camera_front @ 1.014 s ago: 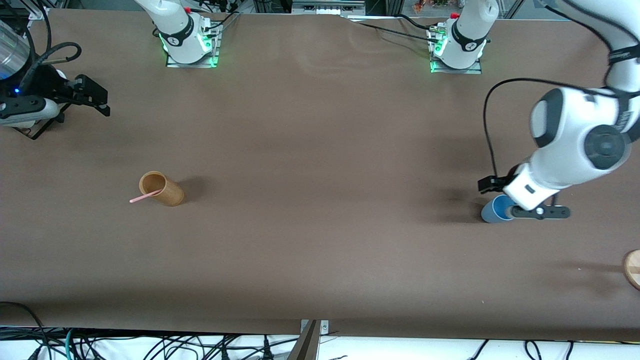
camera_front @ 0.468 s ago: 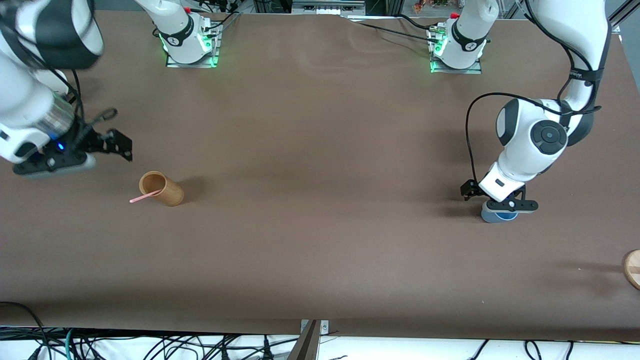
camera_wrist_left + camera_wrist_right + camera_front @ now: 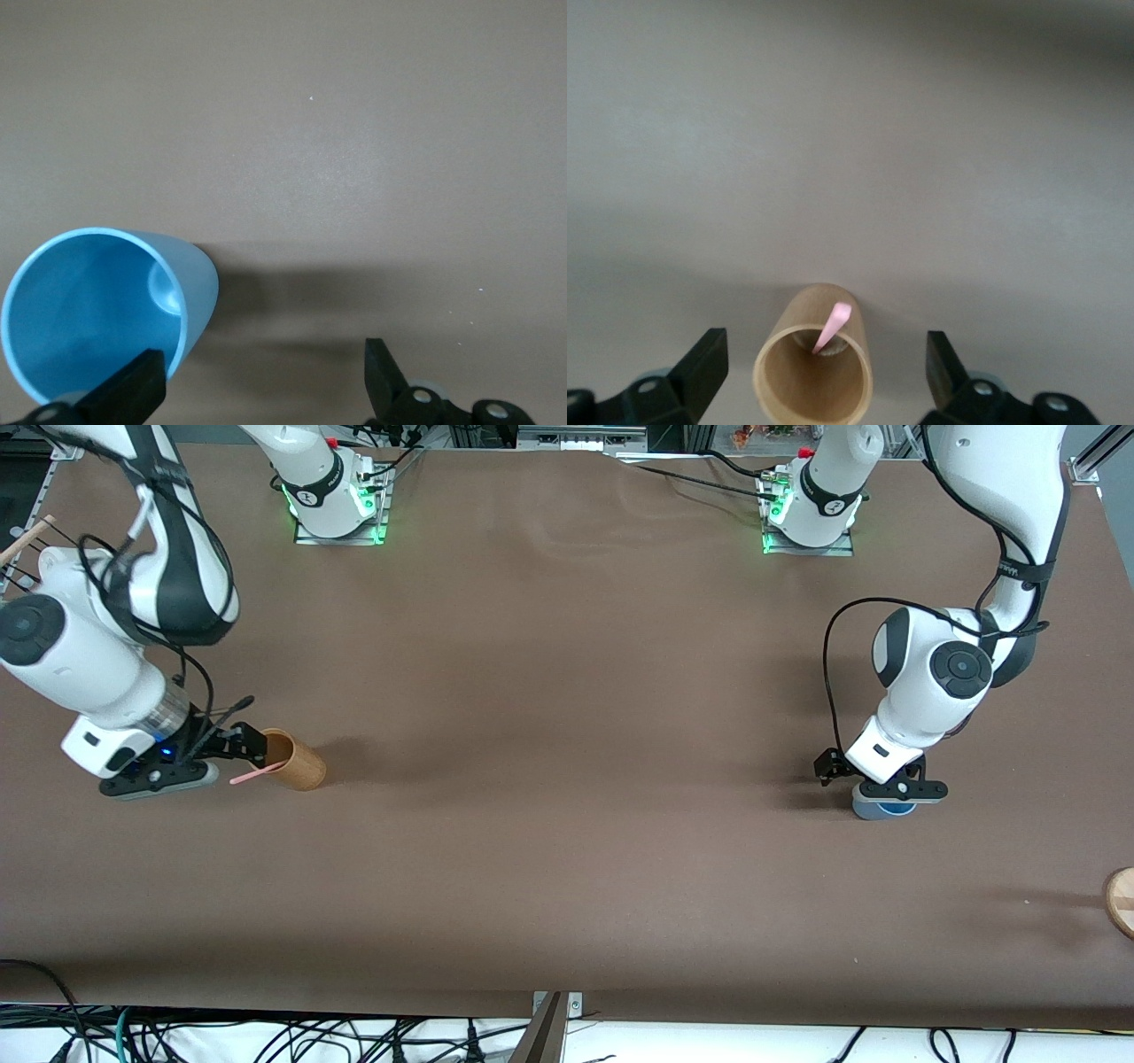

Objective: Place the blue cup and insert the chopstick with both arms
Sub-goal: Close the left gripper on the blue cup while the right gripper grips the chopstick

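The blue cup point(image 3: 870, 809) stands upright on the table at the left arm's end. My left gripper point(image 3: 889, 794) hangs low over it, open. In the left wrist view the blue cup point(image 3: 97, 310) sits off to one side of the left gripper point(image 3: 261, 388), with one finger point(image 3: 133, 390) at its rim and bare table between the jaws. The pink chopstick point(image 3: 257, 773) leans out of the tan wooden cup point(image 3: 297, 763) at the right arm's end. My right gripper point(image 3: 241, 746) is open above that cup. In the right wrist view the right gripper point(image 3: 822, 367) straddles the tan cup point(image 3: 799, 382), with the chopstick point(image 3: 833, 326) inside.
A round wooden piece point(image 3: 1120, 902) lies at the table's edge at the left arm's end, nearer to the front camera than the blue cup. Cables point(image 3: 266, 1036) hang below the table's front edge. The arm bases point(image 3: 337, 500) stand along the back.
My right arm has swung in from the table's end and come down over the tan cup. My left gripper has turned and settled lower over the blue cup.
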Controlling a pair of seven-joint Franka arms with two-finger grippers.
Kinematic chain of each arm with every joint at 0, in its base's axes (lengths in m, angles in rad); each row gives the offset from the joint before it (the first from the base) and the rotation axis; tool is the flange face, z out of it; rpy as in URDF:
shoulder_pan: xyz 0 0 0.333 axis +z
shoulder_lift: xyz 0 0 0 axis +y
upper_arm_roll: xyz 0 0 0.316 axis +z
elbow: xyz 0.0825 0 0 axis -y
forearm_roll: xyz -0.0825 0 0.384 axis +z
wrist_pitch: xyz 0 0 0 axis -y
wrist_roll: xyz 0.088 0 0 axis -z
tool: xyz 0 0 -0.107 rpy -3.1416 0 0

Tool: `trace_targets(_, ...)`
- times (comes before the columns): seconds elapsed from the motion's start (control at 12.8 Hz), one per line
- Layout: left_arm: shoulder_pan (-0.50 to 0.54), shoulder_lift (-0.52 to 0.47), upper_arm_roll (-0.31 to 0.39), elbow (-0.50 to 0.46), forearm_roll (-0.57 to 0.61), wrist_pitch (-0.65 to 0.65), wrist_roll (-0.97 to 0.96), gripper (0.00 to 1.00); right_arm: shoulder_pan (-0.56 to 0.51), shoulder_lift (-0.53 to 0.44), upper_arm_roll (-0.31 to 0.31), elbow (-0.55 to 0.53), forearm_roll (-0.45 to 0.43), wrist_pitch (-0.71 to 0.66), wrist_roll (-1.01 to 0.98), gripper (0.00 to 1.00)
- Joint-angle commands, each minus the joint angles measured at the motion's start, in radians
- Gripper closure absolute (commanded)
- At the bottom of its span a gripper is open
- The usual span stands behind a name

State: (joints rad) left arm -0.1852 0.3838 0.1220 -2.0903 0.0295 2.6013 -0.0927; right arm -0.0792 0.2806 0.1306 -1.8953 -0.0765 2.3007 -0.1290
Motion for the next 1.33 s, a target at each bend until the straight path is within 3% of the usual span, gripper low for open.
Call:
trace_targets(0.0, 0.019, 0.041, 0.001, -0.001, 0.024, 0.069, -0.013, 0.04, -0.019, 0.005, 0.007, -0.037, -0.008, 0.046, -0.014, 0.11)
trace_targets(0.08, 0.029, 0.052, 0.001, 0.001, 0.024, 0.074, -0.013, 0.23, -0.019, 0.009, 0.007, -0.051, -0.008, 0.071, -0.014, 0.14)
trace_targets(0.23, 0.035, 0.057, 0.001, 0.010, 0.024, 0.072, -0.003, 0.11, -0.020, 0.020, 0.007, -0.079, -0.008, 0.112, -0.014, 0.25)
trace_targets(0.47, 0.041, 0.052, 0.002, 0.015, 0.024, 0.063, -0.001, 0.13, -0.020, 0.028, 0.007, -0.090, -0.006, 0.121, -0.014, 0.49)
trace_targets(0.55, 0.043, 0.053, 0.002, 0.015, 0.024, 0.063, -0.007, 0.53, -0.020, 0.034, 0.007, -0.090, -0.006, 0.123, -0.012, 0.55)
trace_targets(0.62, 0.043, 0.055, 0.002, 0.015, 0.024, 0.059, -0.010, 0.85, -0.020, 0.035, 0.007, -0.091, -0.006, 0.131, -0.014, 0.60)
trace_targets(0.7, 0.046, 0.053, 0.004, 0.018, 0.021, 0.034, -0.013, 1.00, -0.020, 0.035, 0.007, -0.091, -0.006, 0.132, -0.014, 0.69)
trace_targets(0.94, 0.056, 0.055, 0.005, 0.097, 0.012, -0.104, -0.007, 1.00, -0.020, 0.029, 0.007, -0.088, -0.006, 0.128, -0.014, 0.95)
trace_targets(1.25, 0.040, 0.050, -0.002, 0.194, 0.012, -0.268, -0.009, 1.00, -0.020, -0.046, 0.009, -0.061, -0.011, 0.045, -0.017, 0.96)
